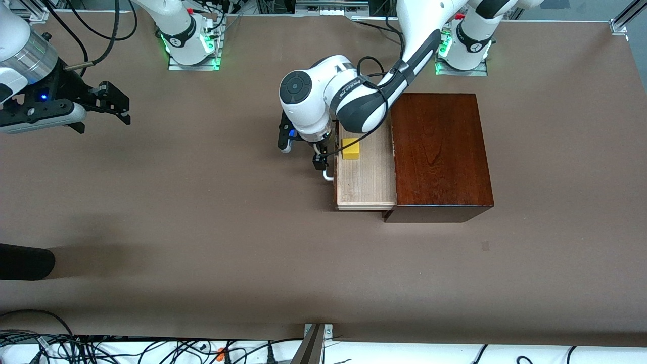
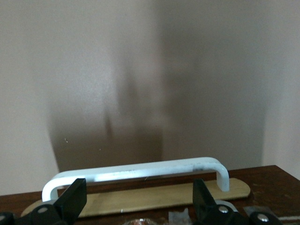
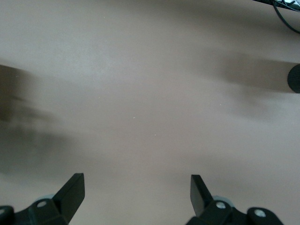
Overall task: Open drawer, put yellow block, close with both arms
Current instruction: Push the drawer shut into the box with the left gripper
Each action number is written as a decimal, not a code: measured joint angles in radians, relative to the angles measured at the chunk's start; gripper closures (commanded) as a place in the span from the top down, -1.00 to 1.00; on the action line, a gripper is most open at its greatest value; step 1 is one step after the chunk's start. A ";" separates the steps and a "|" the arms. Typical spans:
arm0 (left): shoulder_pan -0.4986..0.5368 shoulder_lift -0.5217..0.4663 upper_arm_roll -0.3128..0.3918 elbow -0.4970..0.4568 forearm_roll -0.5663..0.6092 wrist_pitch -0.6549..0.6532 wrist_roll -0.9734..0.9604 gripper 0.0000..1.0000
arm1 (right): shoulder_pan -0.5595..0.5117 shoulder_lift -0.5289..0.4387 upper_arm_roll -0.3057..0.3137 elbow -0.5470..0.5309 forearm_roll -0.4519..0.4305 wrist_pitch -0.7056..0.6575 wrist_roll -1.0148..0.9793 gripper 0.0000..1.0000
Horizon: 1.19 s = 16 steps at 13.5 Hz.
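The dark wooden box (image 1: 437, 151) stands toward the left arm's end of the table. Its drawer (image 1: 364, 184) is pulled out, showing the pale tray. The yellow block (image 1: 351, 149) lies in the tray close to the drawer front. My left gripper (image 1: 323, 151) is right over the drawer front, by the white loop handle (image 1: 327, 176). In the left wrist view its fingers (image 2: 70, 201) are spread wide, gripper (image 2: 138, 201) open and empty, with the handle (image 2: 136, 171) just past the tips. My right gripper (image 1: 119, 103) waits open and empty above bare table (image 3: 136, 192).
A dark rounded object (image 1: 25, 262) lies at the table's edge toward the right arm's end, also seen in the right wrist view (image 3: 294, 77). Cables (image 1: 101, 349) run along the table edge nearest the front camera. The brown table (image 1: 202, 227) spreads around the box.
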 measured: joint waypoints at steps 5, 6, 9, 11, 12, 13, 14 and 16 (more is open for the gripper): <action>0.016 -0.015 0.002 -0.011 0.001 -0.025 -0.013 1.00 | -0.001 0.000 -0.001 0.000 0.000 0.000 0.000 1.00; 0.024 -0.023 0.002 -0.022 0.001 -0.025 -0.017 1.00 | -0.001 0.000 -0.001 0.000 0.000 0.000 0.000 1.00; 0.063 -0.061 0.000 -0.078 0.000 -0.031 -0.016 1.00 | -0.001 0.000 -0.001 0.000 0.000 0.001 0.000 1.00; 0.103 -0.093 0.000 -0.121 0.000 -0.033 0.001 1.00 | -0.001 0.000 -0.001 0.000 0.000 0.001 0.000 1.00; 0.125 -0.112 0.000 -0.146 0.000 -0.035 0.013 1.00 | -0.001 0.000 -0.001 0.000 0.000 0.001 0.000 1.00; 0.144 -0.129 -0.004 -0.173 0.000 -0.037 0.026 1.00 | -0.001 0.000 -0.001 0.000 0.000 0.001 0.000 1.00; 0.157 -0.143 -0.005 -0.197 0.000 -0.037 0.037 1.00 | -0.001 0.000 -0.001 0.000 0.000 0.001 0.000 1.00; 0.180 -0.166 -0.005 -0.234 0.000 -0.038 0.054 1.00 | -0.001 0.001 -0.001 0.000 0.000 0.001 0.000 1.00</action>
